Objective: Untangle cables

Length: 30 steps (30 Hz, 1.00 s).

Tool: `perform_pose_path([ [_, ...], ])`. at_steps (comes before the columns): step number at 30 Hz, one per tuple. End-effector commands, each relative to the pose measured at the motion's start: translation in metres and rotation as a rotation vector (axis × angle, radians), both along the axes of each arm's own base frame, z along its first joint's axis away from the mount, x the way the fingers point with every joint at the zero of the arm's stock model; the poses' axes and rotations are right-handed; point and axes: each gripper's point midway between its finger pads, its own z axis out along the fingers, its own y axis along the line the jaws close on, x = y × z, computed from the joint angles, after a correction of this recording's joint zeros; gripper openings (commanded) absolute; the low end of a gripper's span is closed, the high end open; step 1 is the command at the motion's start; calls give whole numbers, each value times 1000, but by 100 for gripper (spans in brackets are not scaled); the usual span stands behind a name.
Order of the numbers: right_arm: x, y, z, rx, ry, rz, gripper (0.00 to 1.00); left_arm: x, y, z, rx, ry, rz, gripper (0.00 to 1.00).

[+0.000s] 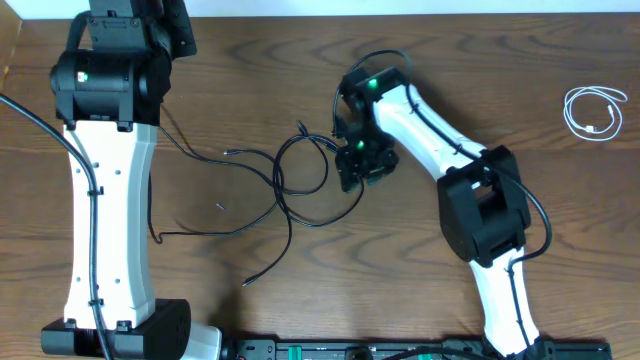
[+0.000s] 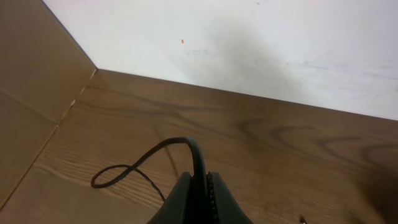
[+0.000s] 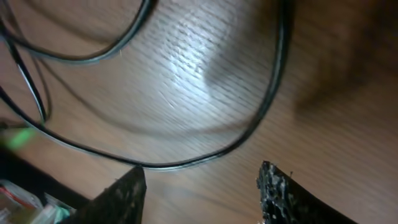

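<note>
Several thin black cables [image 1: 300, 175] lie looped over one another at the table's middle, with loose ends trailing left and toward the front. My left gripper [image 2: 199, 182] is shut on one black cable [image 2: 177, 142], which arches out of the jaws and runs down toward the tangle at the table's middle. In the overhead view this gripper is at the top edge, partly cut off. My right gripper [image 1: 360, 168] is open and empty low over the right side of the loops. In the right wrist view [image 3: 202, 177] a black cable [image 3: 255, 127] curves just ahead of its fingertips. A white cable [image 1: 593, 110] lies coiled at the far right.
A white wall [image 2: 249, 43] and a brown side panel [image 2: 31, 81] close off the far left corner. A rail of equipment [image 1: 380, 350] runs along the front edge. The right arm's elbow [image 1: 485, 205] stands right of the tangle.
</note>
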Motion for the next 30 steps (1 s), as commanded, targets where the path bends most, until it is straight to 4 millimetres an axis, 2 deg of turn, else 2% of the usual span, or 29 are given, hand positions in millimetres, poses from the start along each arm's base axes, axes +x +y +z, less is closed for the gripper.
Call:
perform_pose_path([
  [1,-7,-2,-11,-158,-24,-130,57,-4,-1,9,-15,-23,0,7],
  [6,-15,-14,-25,-371,-136,-137,59,-4,-1,9,-15,-24,0,7],
  [10,-21,-7,-33,-382,-167,-99,60,-4,-1,9,-15,-24,0,7],
  [13,-24,-8,-33,-393,-162,-93,57,-4,-1,9,-15,-24,0,8],
  [18,-28,-32,-31,-477,-134,-112,51,-4,-1,9,-15,-24,0,8],
  [22,-31,-55,-38,-536,-105,-145,45,-4,-1,9,-15,-24,0,7],
  [25,-30,-73,-47,-555,-77,-186,35,-4,-1,9,-15,-24,0,7],
  [28,-19,-97,-54,-577,-81,-242,17,-4,-1,9,-14,-24,1,7],
  [30,-3,-116,-57,-583,-101,-300,2,-4,-1,10,-13,-28,1,7],
])
